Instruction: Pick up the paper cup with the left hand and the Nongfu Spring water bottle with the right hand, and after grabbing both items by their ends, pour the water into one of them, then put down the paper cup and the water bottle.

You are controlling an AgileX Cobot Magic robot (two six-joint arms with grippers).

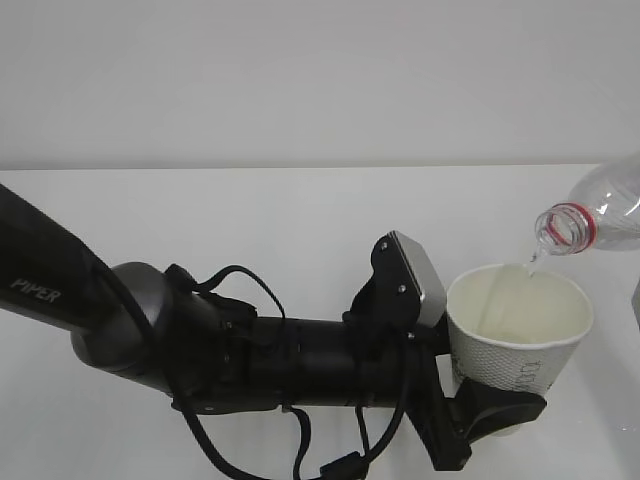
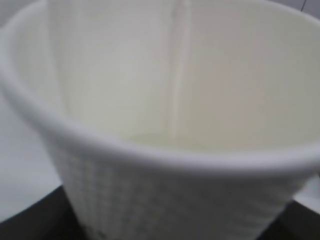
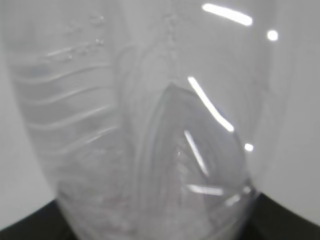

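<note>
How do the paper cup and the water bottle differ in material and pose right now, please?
The paper cup is opaque white paper; the water bottle is clear plastic with a red neck ring. The paper cup stands upright with its mouth up; the water bottle is tipped, mouth down toward the cup's rim. Both are held off the table.

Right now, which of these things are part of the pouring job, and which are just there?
Part of the job:
- cup, held by the left gripper
- bottle, tipped with its mouth over the cup's rim
- water, a thin stream running into the cup

Just there:
- table, white and bare where it shows
- a small grey edge at the far right, too cut off to name
</note>
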